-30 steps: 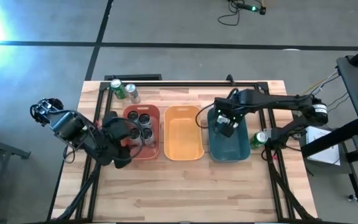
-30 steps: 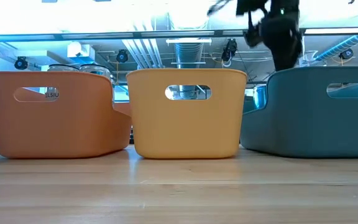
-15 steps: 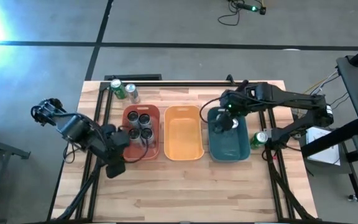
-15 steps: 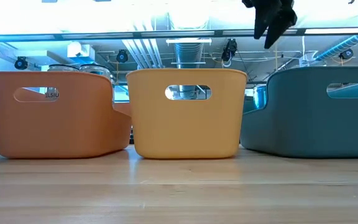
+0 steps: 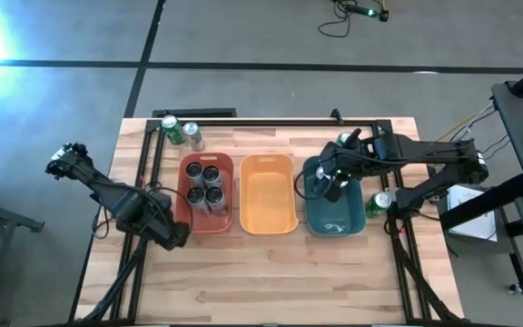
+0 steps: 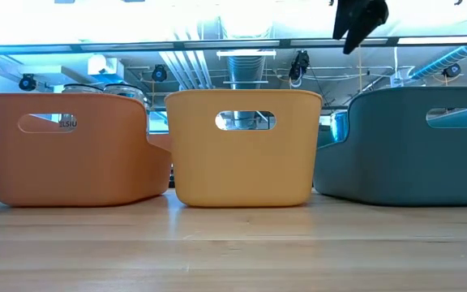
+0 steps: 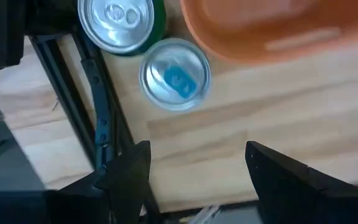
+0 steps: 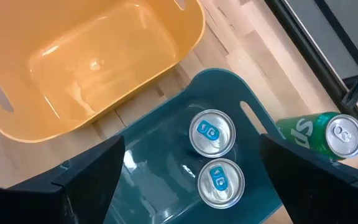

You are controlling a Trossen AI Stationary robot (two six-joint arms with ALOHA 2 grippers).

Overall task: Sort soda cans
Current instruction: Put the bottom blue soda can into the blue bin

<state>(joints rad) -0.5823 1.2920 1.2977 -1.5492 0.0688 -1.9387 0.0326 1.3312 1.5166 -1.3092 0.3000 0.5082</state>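
Note:
Several dark soda cans (image 5: pixel 205 184) stand in the red bin (image 5: pixel 189 222). Two silver-blue cans (image 8: pixel 211 132) stand in the teal bin (image 8: pixel 166 124), and my right gripper (image 8: pixel 201 180) hangs open above them, high over the bin (image 6: pixel 412 154) in the low view. A green can (image 8: pixel 328 134) stands on the table just right of that bin. At the far left a green can (image 7: pixel 117 25) and a silver-blue can (image 7: pixel 174 73) stand side by side. My left gripper (image 7: pixel 197 180) is open above bare table near the red bin's near left corner.
The yellow bin (image 5: pixel 267 193) between the red and teal bins holds nothing. Black frame rails (image 5: pixel 139 182) run along the table's left and right sides and its far edge. Bare wood (image 5: pixel 271 272) stretches across the near half of the table.
My right gripper has risen from inside the teal bin to well above its rim. My left gripper has drawn back from over the red bin toward the table's near left, and now stands beside the bin's near left corner.

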